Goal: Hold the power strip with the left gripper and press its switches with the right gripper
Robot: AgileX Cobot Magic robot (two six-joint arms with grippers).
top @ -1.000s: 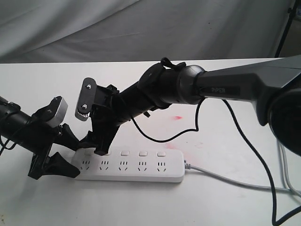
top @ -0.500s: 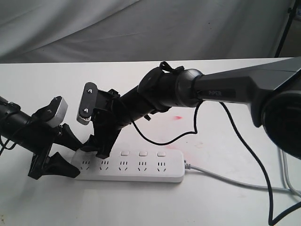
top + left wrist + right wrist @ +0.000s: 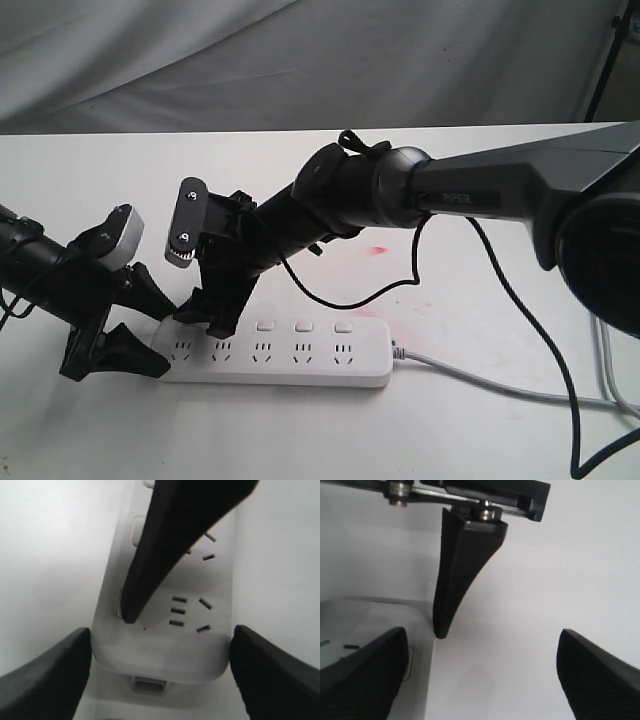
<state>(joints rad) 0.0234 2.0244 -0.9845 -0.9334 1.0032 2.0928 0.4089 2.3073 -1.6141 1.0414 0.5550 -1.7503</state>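
Observation:
The white power strip (image 3: pixel 290 360) lies along the table front, its grey cable (image 3: pixel 480 380) running right. My left gripper (image 3: pixel 165 340) is shut on its left end. In the left wrist view both fingers (image 3: pixel 50 675) touch the sides of the strip (image 3: pixel 165 650). My right gripper (image 3: pixel 206 315) is open, its fingers wide apart. One finger (image 3: pixel 150 560) rests its tip on the switch beside the socket closest to the held end. The other finger (image 3: pixel 600 680) hangs over bare table behind the strip. Three switches (image 3: pixel 300 326) show to the right; the others are hidden by the claw.
The right arm's black cable (image 3: pixel 350 292) loops over the white table (image 3: pixel 470 280) behind the strip. A small red stain (image 3: pixel 378 249) marks the table. Grey cloth hangs at the back, with a dark stand leg (image 3: pixel 605 60) at the far right.
My right gripper has sunk slightly and shifted a little away from the strip's left end, its fingertip staying on the button row. The left gripper and the strip have not moved.

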